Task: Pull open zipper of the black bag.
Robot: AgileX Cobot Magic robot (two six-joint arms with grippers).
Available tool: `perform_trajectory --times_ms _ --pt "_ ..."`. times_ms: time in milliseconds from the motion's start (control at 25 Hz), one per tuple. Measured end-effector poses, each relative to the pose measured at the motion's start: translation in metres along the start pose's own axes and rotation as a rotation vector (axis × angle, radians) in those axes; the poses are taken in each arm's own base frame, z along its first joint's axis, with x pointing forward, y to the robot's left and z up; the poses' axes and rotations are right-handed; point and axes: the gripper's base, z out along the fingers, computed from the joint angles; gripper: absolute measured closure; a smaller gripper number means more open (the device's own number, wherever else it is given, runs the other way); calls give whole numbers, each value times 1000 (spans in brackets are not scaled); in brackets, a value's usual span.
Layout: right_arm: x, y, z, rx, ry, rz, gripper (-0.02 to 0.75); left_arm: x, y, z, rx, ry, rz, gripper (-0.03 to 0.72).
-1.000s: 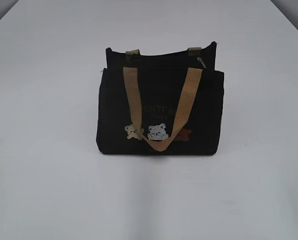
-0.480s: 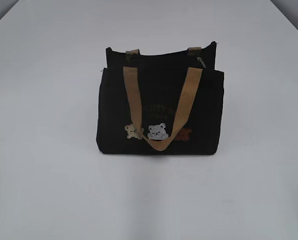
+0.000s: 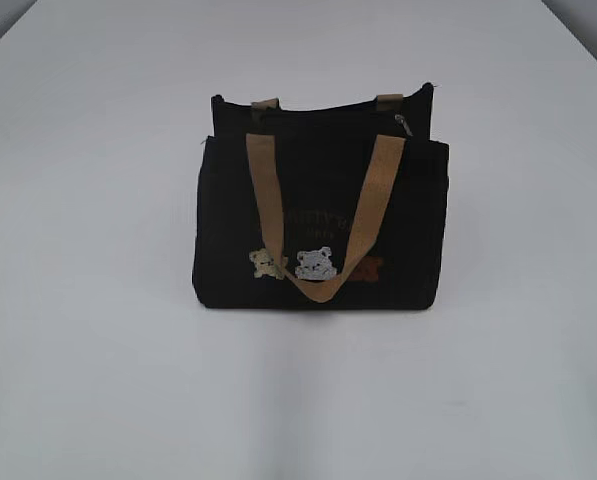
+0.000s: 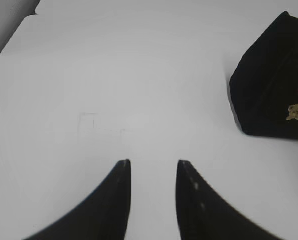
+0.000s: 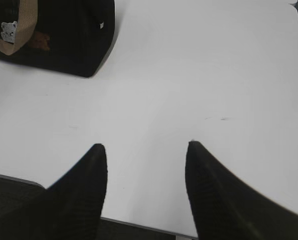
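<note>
Zipper [image 3: 323, 110] sitting shut along the black bag [image 3: 320, 225], mid-counter [image 3: 98, 350], untouched.
You're holding left hand [image 4: 152, 164] and right hand [image 5: 146, 147] open, empty, well apart from it; be aiming right for the pull, left bracing the bag.

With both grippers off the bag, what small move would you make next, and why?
Probably bring the right gripper toward the zipper pull at the black bag top right; its jaws stand open over bare table, holding nothing, and that pull lies on its side.

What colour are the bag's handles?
Tan webbing handles on the black bag, clearest in the exterior view.
</note>
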Motion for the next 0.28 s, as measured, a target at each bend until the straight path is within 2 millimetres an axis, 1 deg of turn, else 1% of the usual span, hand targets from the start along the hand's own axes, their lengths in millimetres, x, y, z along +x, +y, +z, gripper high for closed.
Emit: perform_trajectory --times_ms 280 --pt "0 0 0 0 0 1 337 0 0 0 0 0 0 452"
